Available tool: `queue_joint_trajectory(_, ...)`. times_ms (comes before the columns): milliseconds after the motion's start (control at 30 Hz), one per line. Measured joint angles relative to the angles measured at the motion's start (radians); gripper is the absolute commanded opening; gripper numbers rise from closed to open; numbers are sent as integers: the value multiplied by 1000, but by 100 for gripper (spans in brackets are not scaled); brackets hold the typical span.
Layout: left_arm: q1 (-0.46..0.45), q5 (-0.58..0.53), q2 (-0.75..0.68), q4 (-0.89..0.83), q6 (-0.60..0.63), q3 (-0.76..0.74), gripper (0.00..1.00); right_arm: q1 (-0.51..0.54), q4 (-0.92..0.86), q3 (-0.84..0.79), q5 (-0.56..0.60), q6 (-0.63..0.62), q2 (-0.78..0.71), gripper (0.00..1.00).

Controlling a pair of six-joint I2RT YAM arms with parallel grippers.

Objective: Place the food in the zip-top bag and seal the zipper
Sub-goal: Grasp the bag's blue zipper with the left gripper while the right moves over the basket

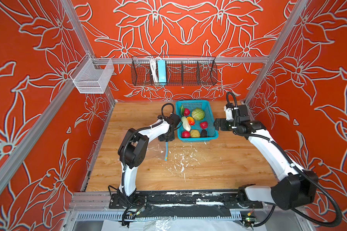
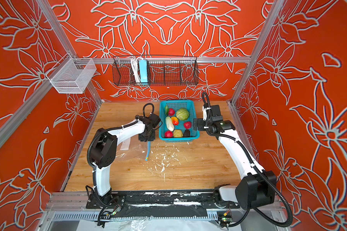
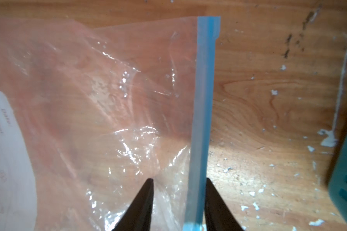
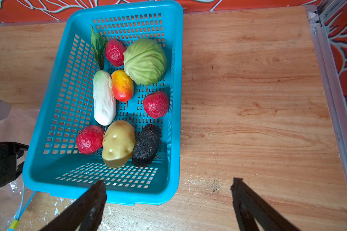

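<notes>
Wooden surface (image 1: 218, 170), flecked with white scraps, carried everything we saw. At the left lay the zip-top bag (image 3: 108, 90), flat and empty, its zipper (image 3: 203, 100) facing the teal basket (image 4: 48, 104). The left tool (image 3: 179, 180) stood with its fingers apart, straddling that strip without clamping it. We judged that closing there could pinch both lips together and keep the mouth shut, or drag the slippery film. All the food (image 4: 118, 143) sat in the basket. The right tool (image 4: 168, 181) hung wide apart and empty by the basket's near corner, which it might clip. Bare wood lay beyond, up to the frame rail (image 4: 327, 90).
</notes>
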Motion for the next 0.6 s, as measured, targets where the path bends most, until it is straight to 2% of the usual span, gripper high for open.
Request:
queue_joint_trajectory(100,-2,-10,0,-7,0,3,20,0,0,0,0,0,0,98)
queue_joint_trajectory(200,-3,-21,0,-12,-3,3,2,0,0,0,0,0,0,98)
queue_joint_trajectory(233,-5,-23,0,-14,-3,4,0,0,0,0,0,0,0,98)
queue_joint_trajectory(433,-8,-48,-2,-35,-12,16,0,0,-8,6,0,-1,7,98)
queue_joint_trajectory(600,-9,-60,-55,-32,-16,-16,0,0,-55,88,10,-6,65,98)
